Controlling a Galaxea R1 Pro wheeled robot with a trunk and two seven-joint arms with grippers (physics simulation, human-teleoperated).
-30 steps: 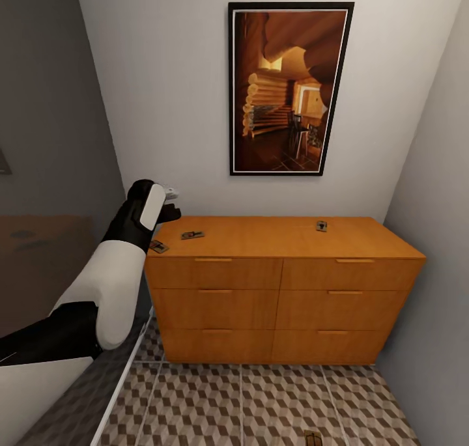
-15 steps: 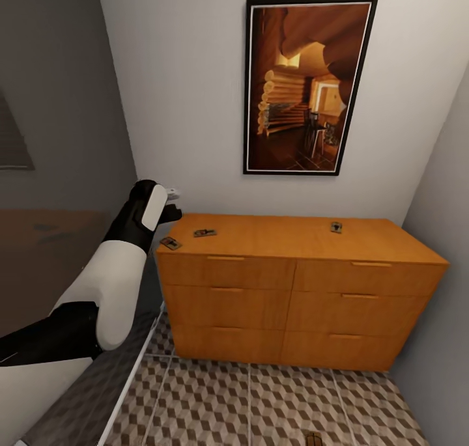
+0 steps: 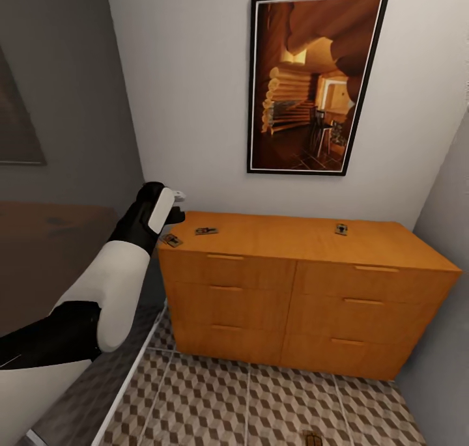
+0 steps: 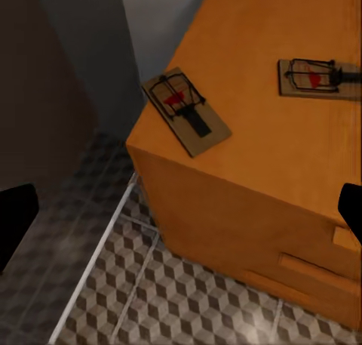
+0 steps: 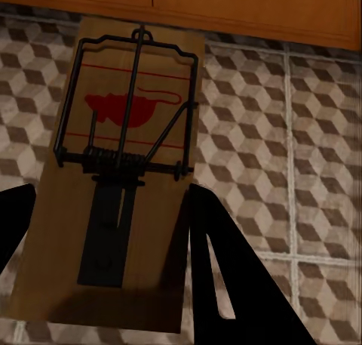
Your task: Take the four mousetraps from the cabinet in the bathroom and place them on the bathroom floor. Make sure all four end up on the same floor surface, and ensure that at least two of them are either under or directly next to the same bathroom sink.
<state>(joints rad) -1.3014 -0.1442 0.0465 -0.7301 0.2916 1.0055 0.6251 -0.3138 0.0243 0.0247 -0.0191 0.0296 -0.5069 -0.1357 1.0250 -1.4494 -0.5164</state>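
- My left gripper (image 3: 174, 205) is raised beside the left end of the cabinet (image 3: 293, 283), over its top corner.
- In the left wrist view my left fingers (image 4: 15, 224) sit at the two far edges, spread wide, with nothing between them.
- Below them a mousetrap (image 4: 185, 112) lies flat at the very corner of the cabinet top, its red mark up; in the head view it is the one nearest my left arm (image 3: 172, 240).
- A second trap (image 4: 317, 78) lies further in along the top, near the first but apart from it (image 3: 206, 230).
- A third trap (image 3: 341, 229) sits well apart, toward the right end of the top, near the wall.
- My right gripper (image 5: 105, 232) holds a fourth trap (image 5: 121, 171): the right fingers (image 5: 219, 277) pinch the board from both sides, above the tiled floor (image 5: 302, 133), close to the cabinet's base.
- A framed picture (image 3: 316, 81) hangs on the wall above the cabinet.
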